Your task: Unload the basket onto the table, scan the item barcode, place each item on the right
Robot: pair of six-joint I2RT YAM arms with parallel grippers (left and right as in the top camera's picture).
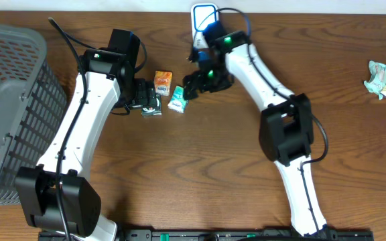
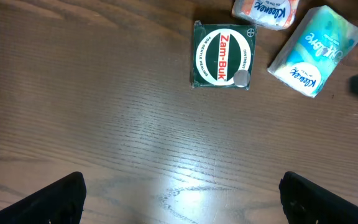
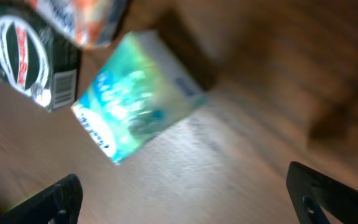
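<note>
Approach step, with left gripper [image 2: 185,199] and right gripper [image 3: 188,196] spread wide, empty, near Zam-Buk box [image 2: 222,56] and teal tissue pack [image 3: 135,93]; next, likely grasping one.

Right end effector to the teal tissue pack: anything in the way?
Nothing visible. In the right wrist view only bare table lies between the open right end effector and the teal tissue pack. The Zam-Buk box and orange tissue pack sit off to the side.
</note>
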